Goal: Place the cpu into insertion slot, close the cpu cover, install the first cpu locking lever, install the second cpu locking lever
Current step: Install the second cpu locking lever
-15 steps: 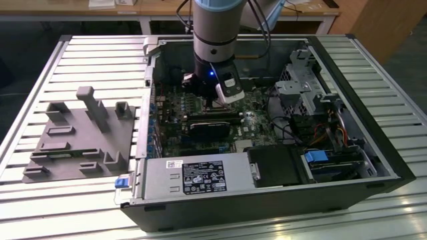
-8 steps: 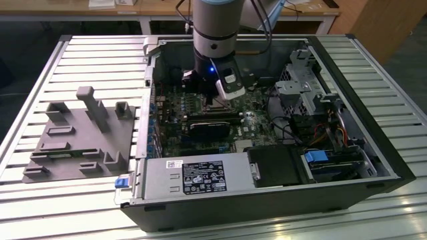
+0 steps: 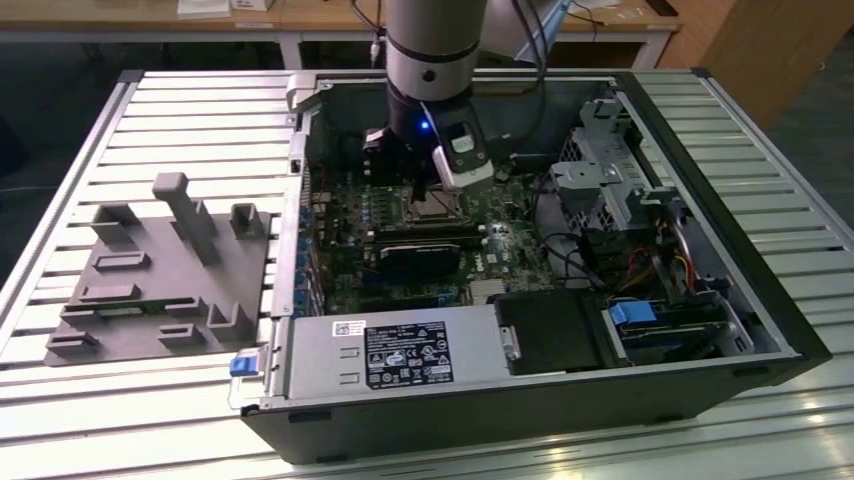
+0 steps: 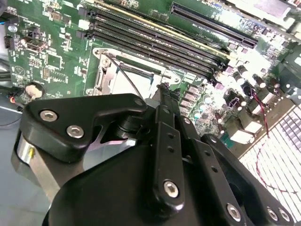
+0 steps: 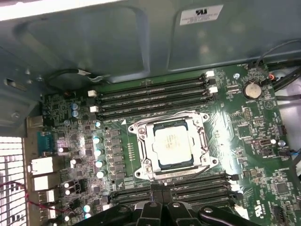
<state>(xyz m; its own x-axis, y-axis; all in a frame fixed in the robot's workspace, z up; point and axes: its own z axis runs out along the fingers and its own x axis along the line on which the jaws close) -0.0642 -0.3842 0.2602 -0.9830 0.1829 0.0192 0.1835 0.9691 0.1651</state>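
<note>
My gripper (image 5: 162, 207) hangs just above the board with its fingers drawn together and nothing between them; the cpu (image 5: 172, 143) sits in the slot (image 5: 160, 165) with the cover (image 5: 200, 141) shut over it, so I judge placing and closing done. The levers I can't settle: in the second wrist view a thin lever (image 4: 127, 77) crosses the socket and looks unlatched. The first wrist view shows the chip squarely, while the exterior view shows the case (image 3: 747, 290) and a grey fixture (image 3: 160, 270) beside it.

Slatted metal table (image 3: 160, 110) carries open computer case (image 3: 534, 400) and grey fixture block (image 3: 147, 290).
</note>
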